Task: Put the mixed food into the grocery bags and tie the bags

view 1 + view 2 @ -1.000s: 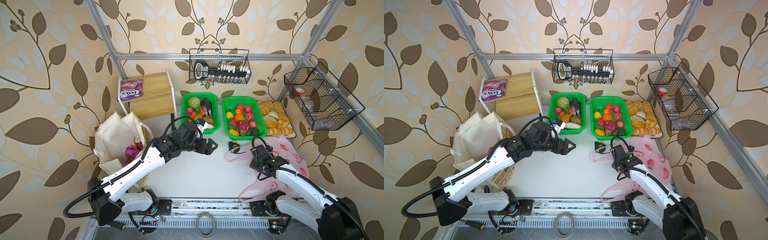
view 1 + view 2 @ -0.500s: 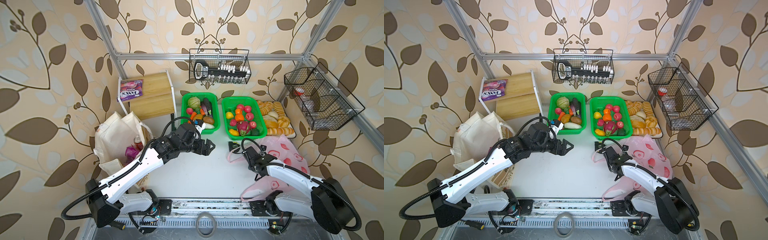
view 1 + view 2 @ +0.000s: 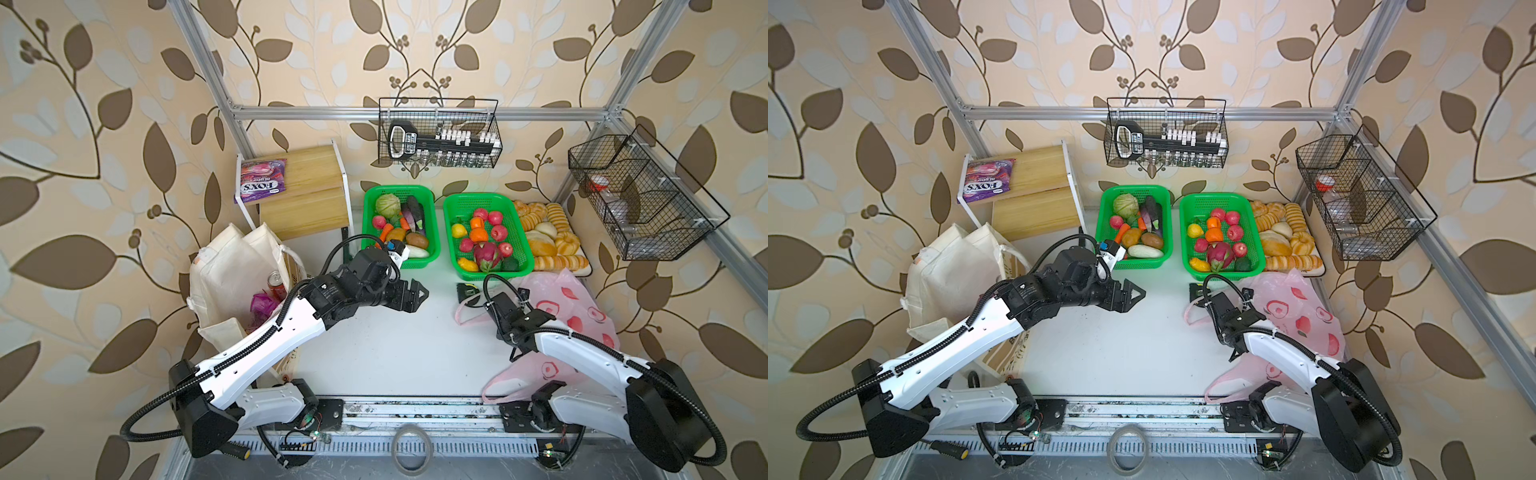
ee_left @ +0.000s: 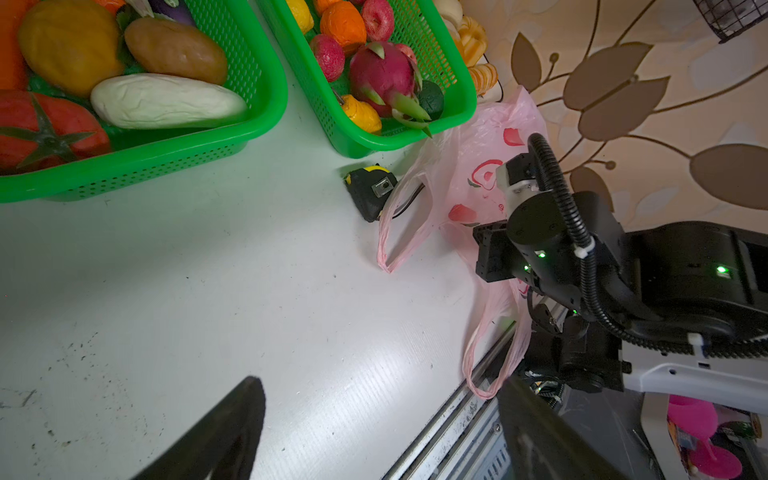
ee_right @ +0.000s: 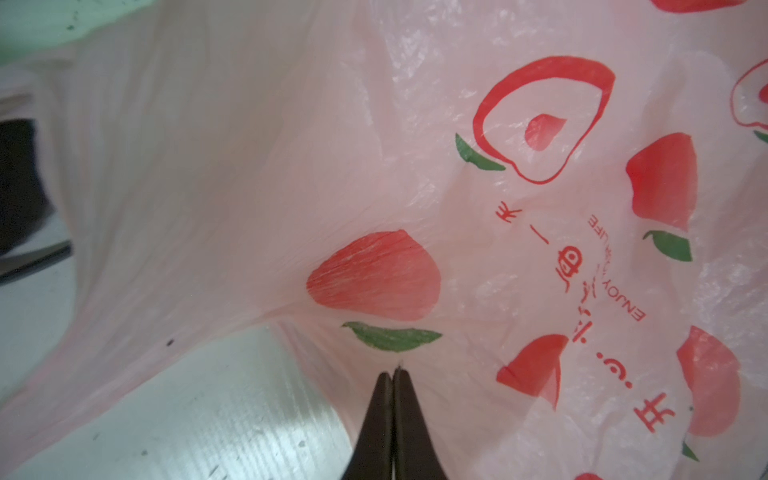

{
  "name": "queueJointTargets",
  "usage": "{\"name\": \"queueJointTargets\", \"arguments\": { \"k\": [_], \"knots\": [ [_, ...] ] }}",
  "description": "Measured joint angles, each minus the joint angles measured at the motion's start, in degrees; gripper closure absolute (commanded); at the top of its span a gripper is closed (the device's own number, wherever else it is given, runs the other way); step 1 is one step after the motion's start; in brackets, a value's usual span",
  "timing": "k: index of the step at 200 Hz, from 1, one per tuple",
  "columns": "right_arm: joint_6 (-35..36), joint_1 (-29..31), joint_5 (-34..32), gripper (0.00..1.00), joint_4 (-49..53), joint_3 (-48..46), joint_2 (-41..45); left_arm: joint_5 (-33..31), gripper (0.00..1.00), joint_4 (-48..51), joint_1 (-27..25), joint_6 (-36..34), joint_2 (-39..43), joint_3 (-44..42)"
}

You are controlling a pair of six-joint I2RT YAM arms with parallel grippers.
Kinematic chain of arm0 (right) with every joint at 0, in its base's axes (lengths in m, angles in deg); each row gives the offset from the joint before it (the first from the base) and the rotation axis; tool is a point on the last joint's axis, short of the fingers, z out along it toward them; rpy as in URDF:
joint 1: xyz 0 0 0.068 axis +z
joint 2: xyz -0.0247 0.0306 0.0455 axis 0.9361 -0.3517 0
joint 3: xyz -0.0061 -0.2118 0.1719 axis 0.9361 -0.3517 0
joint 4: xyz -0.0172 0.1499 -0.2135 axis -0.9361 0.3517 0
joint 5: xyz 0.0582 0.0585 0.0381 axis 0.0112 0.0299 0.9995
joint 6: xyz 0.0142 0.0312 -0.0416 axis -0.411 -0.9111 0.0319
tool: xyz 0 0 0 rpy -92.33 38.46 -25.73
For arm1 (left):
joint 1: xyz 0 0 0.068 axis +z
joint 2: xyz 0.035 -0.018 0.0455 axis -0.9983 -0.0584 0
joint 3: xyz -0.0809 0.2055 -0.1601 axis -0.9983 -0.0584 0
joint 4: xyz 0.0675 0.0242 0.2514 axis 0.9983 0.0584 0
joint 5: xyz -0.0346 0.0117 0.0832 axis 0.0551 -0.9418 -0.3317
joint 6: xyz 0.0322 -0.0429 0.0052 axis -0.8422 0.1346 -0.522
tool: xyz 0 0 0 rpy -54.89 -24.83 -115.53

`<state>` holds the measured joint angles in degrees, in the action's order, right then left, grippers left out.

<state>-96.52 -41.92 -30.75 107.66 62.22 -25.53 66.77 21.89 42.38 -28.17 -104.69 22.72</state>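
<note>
The pink bag (image 3: pixel 575 309) is laid slack on the table (image 3: pixel 395 357) at the right, its mouth collapsed, so nothing can yet be dropped in. The right gripper (image 5: pixel 392 376) is closed tight, and the film lies flat beneath its tips. No pinch of the bag's edge is therefore judged to be held; one is probably still to be taken so that the mouth can be lifted open. The left gripper (image 3: pixel 419 293) is spread wide and empty above the middle of the table, presumably free for the opposite edge. The soda can (image 3: pixel 275 280) is seen inside the canvas tote (image 3: pixel 224 270). The cabbage (image 3: pixel 387 204) and a potato (image 3: pixel 417 240) lie in the green basket (image 3: pixel 397 189), unpacked.
</note>
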Motion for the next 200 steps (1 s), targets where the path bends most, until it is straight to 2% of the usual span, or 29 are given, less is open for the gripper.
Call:
{"name": "queueJointTargets", "arguments": {
  "k": [9,22,33,54,75,79,88,109,131,151,184,200],
  "knots": [
    [0.26,0.04,0.66,0.91,0.17,0.22,0.76,-0.17,0.1,-0.04,0.0,-0.07,0.07,0.0],
    [0.2,0.13,1.55,0.62,0.48,1.01,1.44,-0.31,0.1,-0.02,0.0,-0.17,0.13,0.0],
    [0.33,0.15,2.03,0.5,0.85,1.95,1.46,-0.37,0.1,-0.04,0.0,-0.24,0.13,0.0],
    [0.28,0.15,2.36,0.39,1.05,3.13,0.42,-0.37,0.1,-0.07,0.0,-0.28,0.13,0.0],
    [1.16,-0.33,2.78,0.35,0.87,3.98,-2.71,-0.39,0.1,-0.04,0.0,-0.52,0.13,0.0],
    [1.49,-0.55,2.89,0.3,0.83,4.15,-3.3,-0.37,0.09,-0.02,0.0,-0.61,0.13,0.0],
    [1.75,-1.44,3.23,0.28,0.35,4.52,-4.92,-0.37,0.1,0.02,0.0,-0.83,0.13,0.0],
    [2.97,-4.7,5.4,0.28,-1.25,4.66,-8.11,-0.35,0.1,0.59,0.0,-1.25,0.13,0.0],
    [4.26,-8.74,10.43,0.37,-3.8,4.33,-10.38,-0.35,0.1,0.79,0.0,-1.29,0.13,-0.02],
    [5.35,-10.73,15.67,0.5,-6.47,3.52,-10.73,-0.37,0.09,0.79,0.0,-1.29,0.13,-0.02],
    [5.53,-10.64,21.46,0.86,-9.75,1.97,-9.11,-0.37,0.1,0.79,0.0,-1.31,0.13,-0.02],
    [5.66,-10.14,24.3,0.95,-9.92,0.96,-6.91,-0.37,0.1,0.79,0.0,-1.31,0.13,-0.02]
  ]
}}
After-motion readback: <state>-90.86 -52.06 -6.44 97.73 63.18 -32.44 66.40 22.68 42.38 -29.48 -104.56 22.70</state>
